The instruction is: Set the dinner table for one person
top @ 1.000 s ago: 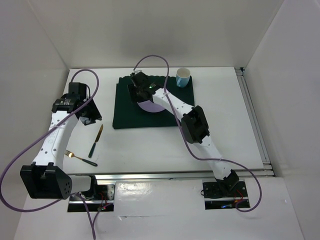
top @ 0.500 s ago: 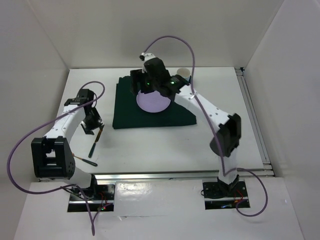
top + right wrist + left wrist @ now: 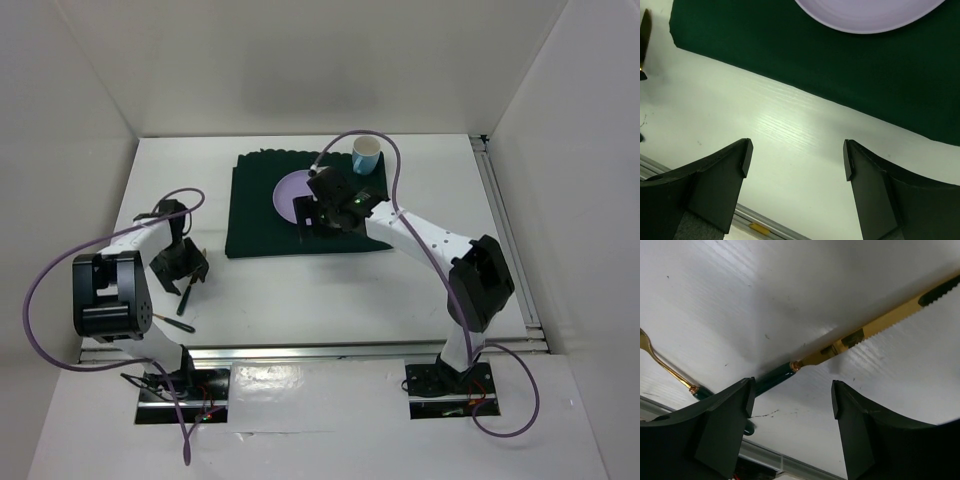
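Observation:
The white dinner table (image 3: 320, 290) carries a dark green cloth (image 3: 255, 215) with a lavender plate (image 3: 290, 190) on it and a blue-and-white cup (image 3: 366, 155) at the cloth's far right corner. A knife (image 3: 860, 337) with a gold blade and a dark green handle lies left of the cloth. A gold fork (image 3: 660, 362) lies nearer the front edge. My left gripper (image 3: 180, 265) is open and low over the knife's handle (image 3: 772, 380), with one finger on each side of it. My right gripper (image 3: 315, 215) is open and empty over the plate's near edge, above the cloth's front edge (image 3: 790, 75).
A metal rail (image 3: 350, 348) runs along the table's near edge and another along the right side (image 3: 510, 240). White walls enclose the table on the left, back and right. Purple cables loop above both arms.
My right gripper has pulled back from the far side of the plate to its near edge. My left gripper has moved nearer and come down over the knife.

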Robot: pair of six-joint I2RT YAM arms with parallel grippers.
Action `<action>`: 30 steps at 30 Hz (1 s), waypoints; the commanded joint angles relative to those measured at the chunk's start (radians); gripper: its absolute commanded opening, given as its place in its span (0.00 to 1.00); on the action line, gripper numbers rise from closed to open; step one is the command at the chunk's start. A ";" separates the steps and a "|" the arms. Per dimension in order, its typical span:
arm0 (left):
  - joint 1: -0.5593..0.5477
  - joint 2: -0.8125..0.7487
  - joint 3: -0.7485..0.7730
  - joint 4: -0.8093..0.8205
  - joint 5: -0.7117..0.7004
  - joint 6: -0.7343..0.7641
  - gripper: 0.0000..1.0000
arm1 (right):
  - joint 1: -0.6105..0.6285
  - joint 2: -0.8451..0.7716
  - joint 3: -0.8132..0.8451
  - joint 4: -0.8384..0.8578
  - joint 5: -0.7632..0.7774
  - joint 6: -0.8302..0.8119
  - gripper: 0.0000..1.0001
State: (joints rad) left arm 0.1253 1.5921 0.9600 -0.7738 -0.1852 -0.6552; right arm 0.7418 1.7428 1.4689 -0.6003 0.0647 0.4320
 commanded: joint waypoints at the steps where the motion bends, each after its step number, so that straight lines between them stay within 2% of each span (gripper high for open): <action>1: 0.011 0.035 0.005 0.034 0.007 -0.040 0.79 | -0.004 -0.075 0.007 -0.004 0.032 0.019 0.85; 5: 0.011 0.072 -0.004 0.057 0.110 -0.050 0.74 | -0.013 -0.098 -0.002 -0.013 0.058 0.019 0.85; 8: 0.011 0.085 -0.052 0.090 0.174 -0.060 0.67 | -0.022 -0.108 -0.002 -0.022 0.067 0.019 0.85; 12: 0.011 0.075 -0.079 0.100 0.193 -0.078 0.53 | -0.033 -0.118 -0.002 -0.033 0.078 0.028 0.85; 13: 0.011 0.048 -0.089 0.100 0.184 -0.078 0.46 | -0.033 -0.118 -0.002 -0.033 0.078 0.028 0.85; 16: 0.011 0.029 -0.089 0.087 0.158 -0.089 0.35 | -0.033 -0.127 -0.002 -0.042 0.087 0.037 0.85; 20: 0.011 -0.044 -0.040 0.007 0.087 -0.145 0.00 | -0.033 -0.127 -0.002 -0.053 0.096 0.037 0.85; 22: 0.011 -0.099 -0.011 -0.002 0.076 -0.146 0.00 | -0.044 -0.137 -0.002 -0.073 0.112 0.047 0.85; 25: -0.019 -0.181 0.060 -0.002 0.090 -0.065 0.00 | -0.070 -0.146 -0.002 -0.095 0.135 0.047 0.85; 28: -0.088 -0.181 0.140 -0.021 0.179 0.026 0.00 | -0.111 -0.157 -0.028 -0.095 0.135 0.047 0.85; 30: -0.136 -0.167 0.206 -0.021 0.236 0.051 0.00 | -0.183 -0.199 -0.062 -0.086 0.086 0.047 0.85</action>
State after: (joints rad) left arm 0.0479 1.4376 1.0931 -0.7860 -0.0441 -0.6830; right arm 0.6285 1.6302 1.4368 -0.6735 0.1543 0.4644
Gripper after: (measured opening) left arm 0.081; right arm 0.851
